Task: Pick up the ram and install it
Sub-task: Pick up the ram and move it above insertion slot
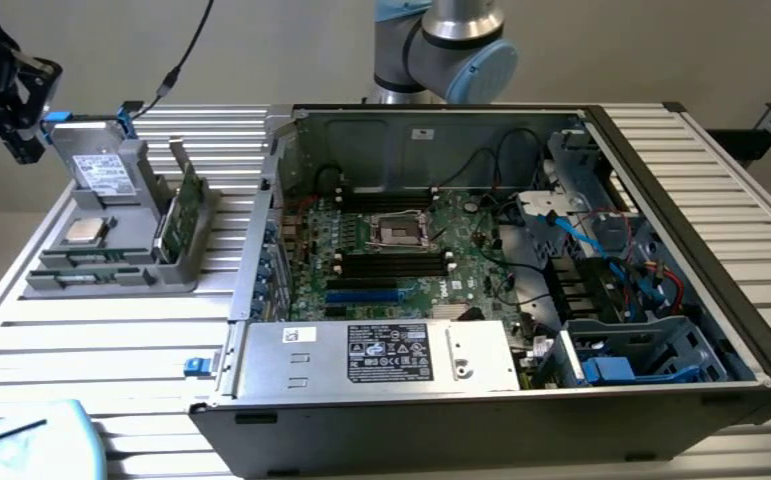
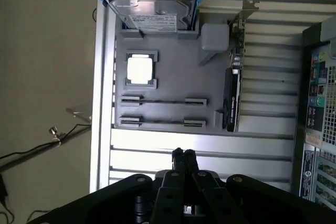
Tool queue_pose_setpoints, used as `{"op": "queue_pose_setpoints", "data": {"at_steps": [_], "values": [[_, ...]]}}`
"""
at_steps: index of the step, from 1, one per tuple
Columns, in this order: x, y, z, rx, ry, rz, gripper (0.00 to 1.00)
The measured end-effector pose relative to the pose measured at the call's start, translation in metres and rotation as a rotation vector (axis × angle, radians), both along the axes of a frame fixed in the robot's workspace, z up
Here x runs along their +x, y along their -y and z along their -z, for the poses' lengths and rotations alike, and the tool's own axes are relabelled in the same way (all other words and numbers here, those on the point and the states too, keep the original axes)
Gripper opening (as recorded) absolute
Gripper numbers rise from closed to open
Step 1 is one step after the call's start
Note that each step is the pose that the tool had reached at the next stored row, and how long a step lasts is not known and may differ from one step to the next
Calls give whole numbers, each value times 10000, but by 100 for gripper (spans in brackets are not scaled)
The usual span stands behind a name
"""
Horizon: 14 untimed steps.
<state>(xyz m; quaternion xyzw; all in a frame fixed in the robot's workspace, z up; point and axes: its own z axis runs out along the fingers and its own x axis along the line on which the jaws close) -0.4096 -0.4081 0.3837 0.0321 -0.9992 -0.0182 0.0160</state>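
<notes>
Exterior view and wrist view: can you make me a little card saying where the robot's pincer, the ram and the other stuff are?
pincer: shut, holding nothing, up above the table near the grey tray
ram: thin stick standing on edge in the grey tray, not picked up
also in tray: drive in a blue frame, square chip
computer case: open, on the exterior view's right of the tray
</notes>
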Motion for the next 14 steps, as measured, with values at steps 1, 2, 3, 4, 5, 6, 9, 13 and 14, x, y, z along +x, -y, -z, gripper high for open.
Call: {"op": "queue_pose_setpoints", "data": {"at_steps": [1, 2, 3, 4, 5, 6, 9, 13, 14], "values": [[0, 0, 0, 0, 0, -186, 10], [0, 0, 1, 0, 0, -364, 10], [0, 0, 1, 0, 0, -545, 10], [0, 0, 1, 0, 0, -725, 10], [0, 0, 1, 0, 0, -905, 10], [0, 0, 2, 0, 0, -1090, 10], [0, 0, 4, 0, 0, -1635, 10], [0, 0, 7, 0, 0, -2360, 10], [0, 0, 10, 1, 0, -2539, 10]]}}
